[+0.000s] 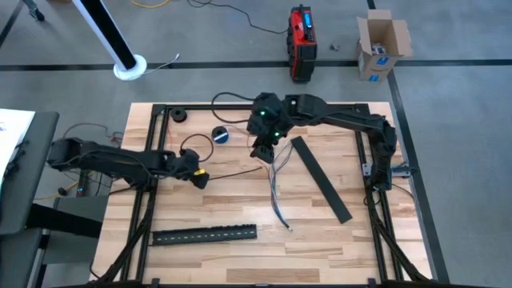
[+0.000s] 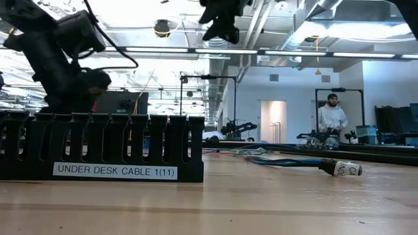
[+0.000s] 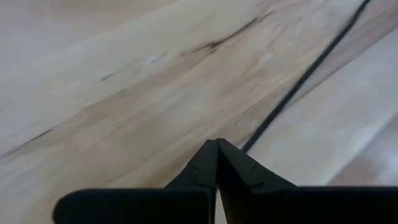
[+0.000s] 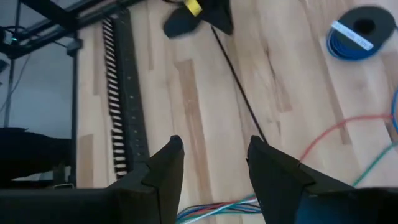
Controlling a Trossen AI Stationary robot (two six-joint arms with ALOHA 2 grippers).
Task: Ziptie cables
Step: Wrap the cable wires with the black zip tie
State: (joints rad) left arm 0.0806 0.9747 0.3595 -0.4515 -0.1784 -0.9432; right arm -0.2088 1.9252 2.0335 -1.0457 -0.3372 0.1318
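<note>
The cables (image 1: 276, 188) lay loose mid-table under the parted right gripper (image 1: 264, 152), left gripper (image 1: 198, 178) clenched on a thin black strand (floppy, light, I'd pinch the bunch)

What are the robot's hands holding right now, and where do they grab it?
The left end effector is shut on one end of a thin black wire. The right end effector is open, holding nothing.
</note>
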